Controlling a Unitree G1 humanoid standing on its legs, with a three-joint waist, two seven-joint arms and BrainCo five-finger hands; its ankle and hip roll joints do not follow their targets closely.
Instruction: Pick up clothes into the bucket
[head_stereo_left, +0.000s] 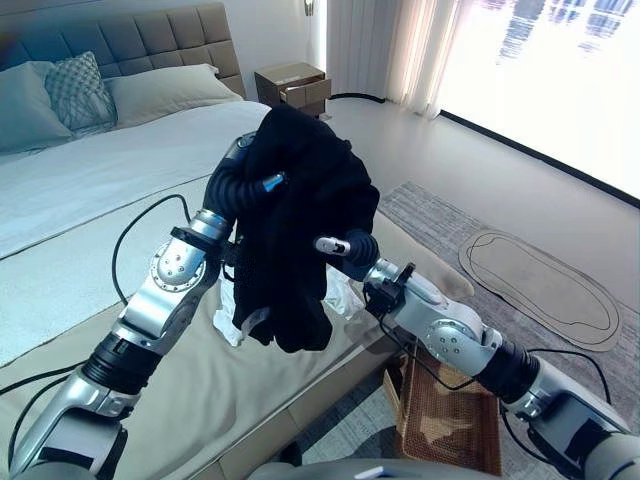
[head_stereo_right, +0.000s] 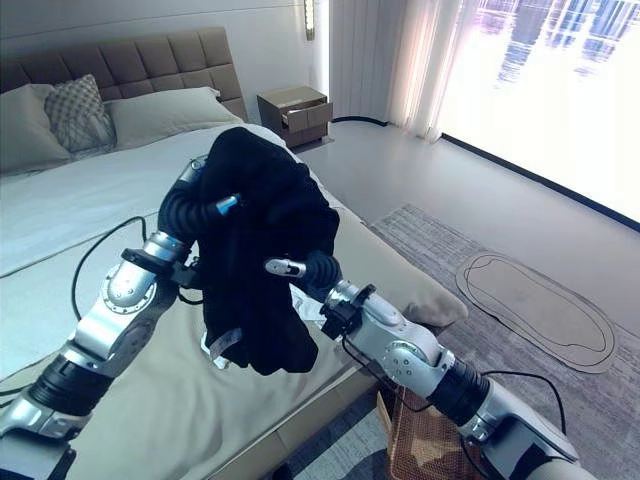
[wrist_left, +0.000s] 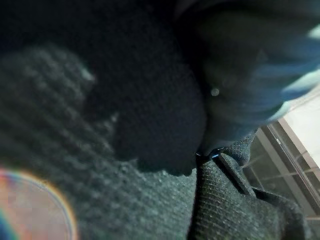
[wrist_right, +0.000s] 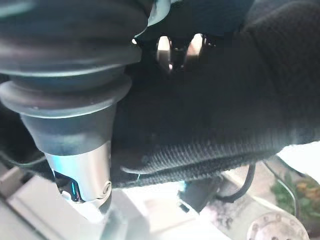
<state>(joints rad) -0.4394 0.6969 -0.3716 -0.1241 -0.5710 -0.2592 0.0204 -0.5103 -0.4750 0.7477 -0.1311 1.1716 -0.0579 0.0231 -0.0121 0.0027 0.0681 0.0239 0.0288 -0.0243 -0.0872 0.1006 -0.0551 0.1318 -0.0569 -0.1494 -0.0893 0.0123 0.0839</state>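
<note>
Left eye view: a woven basket (head_stereo_left: 440, 420) sits on the floor by the foot of the bed (head_stereo_left: 90, 180); what lies inside it cannot be made out. A black garment (head_stereo_left: 300, 240) hangs in the air over the bed's edge, draped across both arms. The left robot hand (head_stereo_left: 262, 182) is raised, wrist cover bent, buried in the upper folds; the right robot hand (head_stereo_left: 335, 245) reaches in lower, one silver finger poking out of the cloth. A white cloth (head_stereo_left: 340, 295) lies on the bed behind the garment.

Right eye view: same scene. A nightstand (head_stereo_right: 295, 112) stands past the bed, and a rug (head_stereo_right: 540, 310) lies on the floor.

Left wrist view: dark knit fabric up close; fingers hidden, so its grip cannot be told.

Right wrist view: ribbed cover and thumb alongside the knit; silver fingers (wrist_right: 165, 47) show against the garment, spread open.
</note>
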